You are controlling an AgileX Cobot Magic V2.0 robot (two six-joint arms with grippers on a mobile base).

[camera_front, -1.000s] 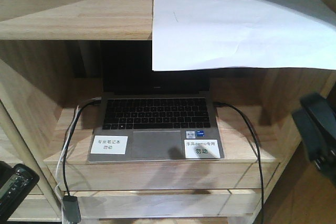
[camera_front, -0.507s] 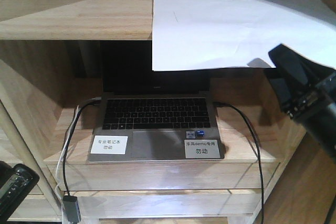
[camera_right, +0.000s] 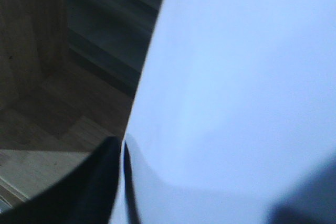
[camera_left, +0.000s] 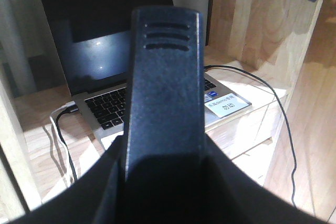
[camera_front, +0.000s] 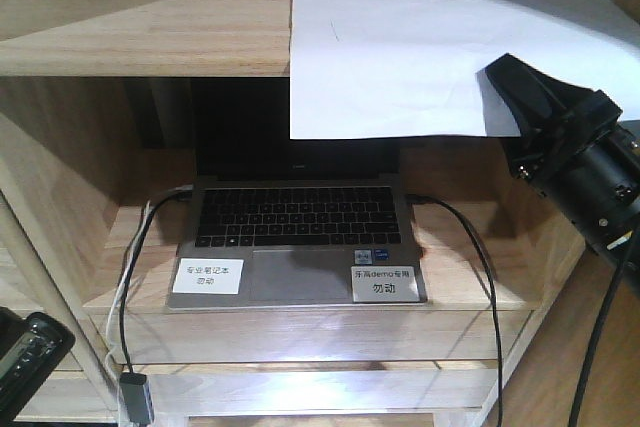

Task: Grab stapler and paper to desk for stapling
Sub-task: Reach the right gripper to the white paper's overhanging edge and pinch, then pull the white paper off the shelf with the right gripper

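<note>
Our right gripper (camera_front: 507, 97) meets the paper (camera_front: 400, 47) where it overhangs the shelf (camera_front: 150, 27), the easiest edge to pinch; whether our fingers have closed, we cannot tell.

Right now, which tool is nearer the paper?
Right. The right tool is at the overhanging lower-right edge of the paper; the left tool sits low at the bottom-left, below the laptop, well away.

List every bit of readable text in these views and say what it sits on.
"专业笔记本 勿动": left white label on the laptop palm rest.
"乐高demo专用 勿动": right white label on the same palm rest.
Small blue sticker above the right white label: too small to read.
Mark under the screen: too small to read.
</note>
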